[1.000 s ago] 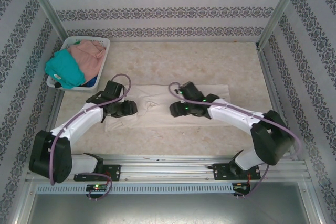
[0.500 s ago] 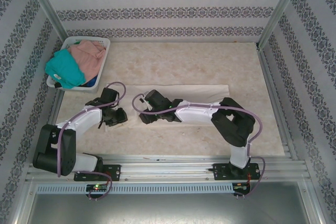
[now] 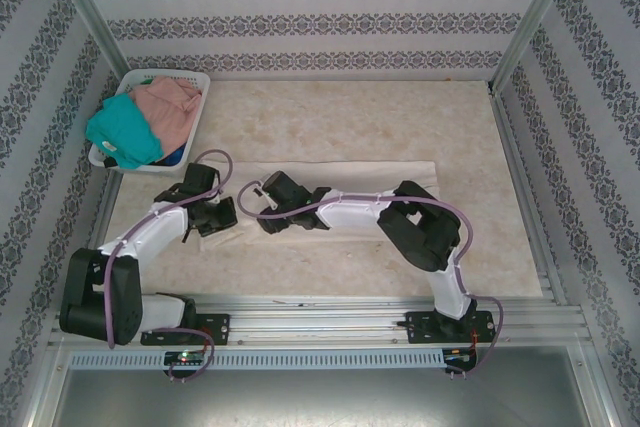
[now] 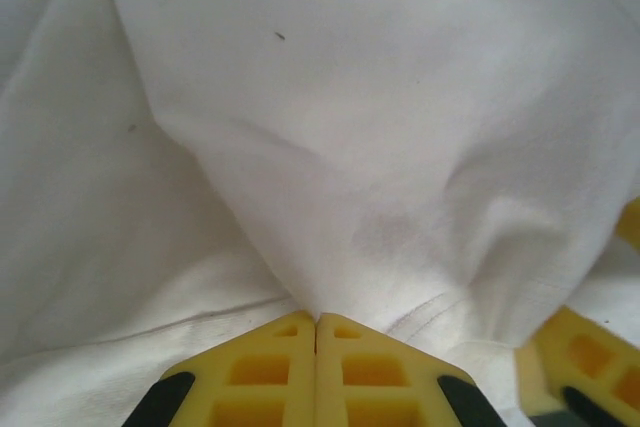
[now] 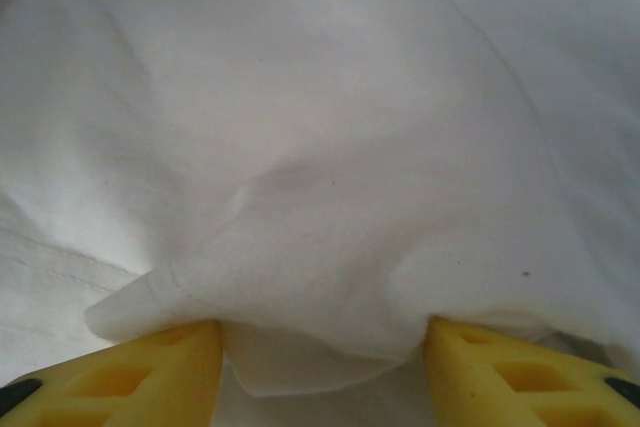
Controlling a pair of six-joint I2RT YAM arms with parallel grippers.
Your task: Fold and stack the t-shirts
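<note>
The cream t-shirt lies spread across the middle of the table, with both arms over its left part. My left gripper sits at the shirt's left end, its yellow fingers pressed together on a pinched fold of the cream t-shirt; the left gripper holds that fold at its tips. My right gripper is close beside it to the right. In the right wrist view the right gripper is open, with a bunch of cream cloth resting between its spread fingers. The teal t-shirt and pink t-shirt lie in the basket.
A white lattice basket stands at the back left corner. Patterned walls and metal posts enclose the marble-look table. A yellow finger of the right gripper shows at the lower right of the left wrist view.
The right gripper has swept left across the shirt until it is next to the left gripper. The left gripper has shifted a little left and nearer.
</note>
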